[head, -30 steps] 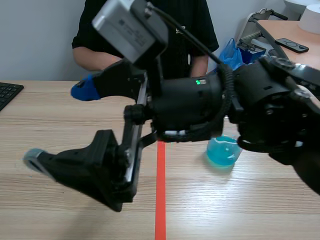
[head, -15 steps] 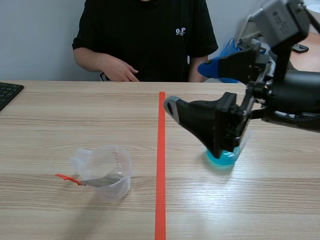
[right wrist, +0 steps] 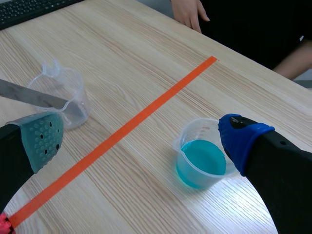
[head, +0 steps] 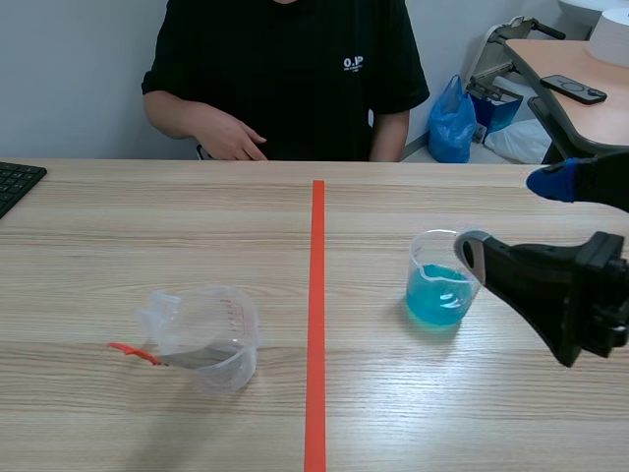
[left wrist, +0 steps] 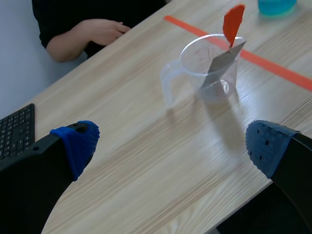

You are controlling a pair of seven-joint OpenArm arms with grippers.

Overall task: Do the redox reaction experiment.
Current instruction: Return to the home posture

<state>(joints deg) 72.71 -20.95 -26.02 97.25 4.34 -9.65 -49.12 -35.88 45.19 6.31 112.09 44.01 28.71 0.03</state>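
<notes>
Fingers (head: 536,285) (right arm's) partly over beaker (head: 432,300)

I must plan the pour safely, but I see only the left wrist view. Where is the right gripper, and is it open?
Observer: The right gripper is open; the blue-liquid cup stands ahead of it, not gripped.
Operator: How full is this cup?
Observer: About half, and upright.
Operator: Has it a spout?
Observer: Yes, a small one, toward the tape line.
</notes>
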